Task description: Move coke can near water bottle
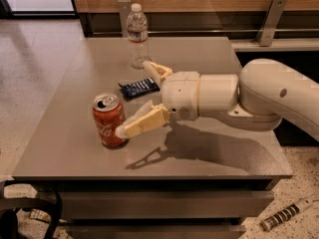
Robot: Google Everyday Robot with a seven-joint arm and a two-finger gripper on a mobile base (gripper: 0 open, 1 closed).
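Observation:
The red coke can (108, 120) stands upright near the table's front left, silver top with pull tab showing. The clear water bottle (137, 35) with a white cap stands upright at the back of the table. My gripper (135, 97) comes in from the right, open, just right of the can. Its near finger (143, 122) has its tip at the can's right side; the far finger (157, 71) points back toward the bottle. The can is not held.
A flat dark blue snack wrapper (140, 87) lies between can and bottle, just behind the gripper. The grey table (224, 153) has its front edge close below the can. A wooden wall and metal brackets (270, 15) run behind the table.

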